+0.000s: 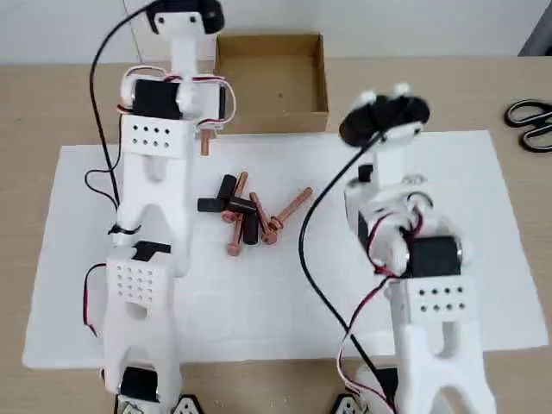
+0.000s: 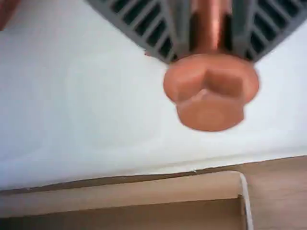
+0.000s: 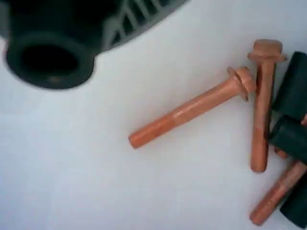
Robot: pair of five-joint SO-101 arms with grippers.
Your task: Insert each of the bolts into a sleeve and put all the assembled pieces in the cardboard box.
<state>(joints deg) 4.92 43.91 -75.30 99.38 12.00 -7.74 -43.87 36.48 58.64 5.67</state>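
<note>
My left gripper (image 1: 205, 128) is shut on a copper bolt (image 1: 205, 143) that hangs head down just in front of the cardboard box (image 1: 272, 78). In the left wrist view the bolt's hex head (image 2: 211, 91) sticks out between the grey fingers (image 2: 144, 28), above the white sheet and the box edge (image 2: 120, 203). My right gripper (image 1: 366, 175) is shut on a black sleeve (image 3: 48, 57), right of the pile; the sleeve's open bore faces the camera. Several loose bolts (image 1: 289, 209) and black sleeves (image 1: 226, 204) lie heaped mid-table. One bolt (image 3: 192, 108) lies close to the held sleeve.
A white paper sheet (image 1: 285, 310) covers the wooden table. Scissors (image 1: 530, 121) lie at the far right edge. Both arms' bases stand at the front edge. The open box sits at the back, touching the sheet's far edge.
</note>
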